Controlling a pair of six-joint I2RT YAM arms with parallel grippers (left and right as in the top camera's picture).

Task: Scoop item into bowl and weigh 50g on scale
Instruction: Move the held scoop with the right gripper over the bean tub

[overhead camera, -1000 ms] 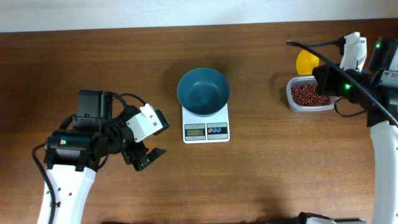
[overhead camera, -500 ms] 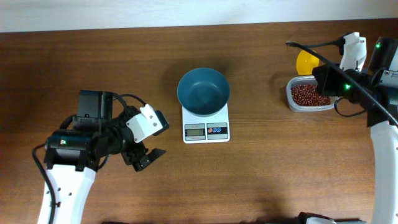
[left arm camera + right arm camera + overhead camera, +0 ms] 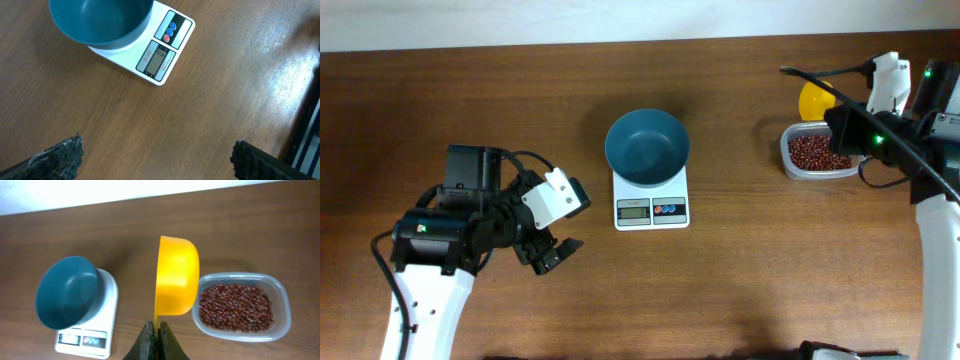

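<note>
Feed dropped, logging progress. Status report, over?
Left gripper open over table. Right gripper shut on yellow scoop, by tub of beans. Bowl empty on scale. Nothing in between.

Wooden table (image 3: 750, 290) bears a clear plastic tub (image 3: 286, 300) — yellow scoop (image 3: 176, 275) nearby.

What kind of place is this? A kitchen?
Probably a robot test bench, not a real kitchen: two robot arms at a wooden table, a blue bowl on a scale, a tub of beans, and a yellow scoop in the right gripper.
</note>
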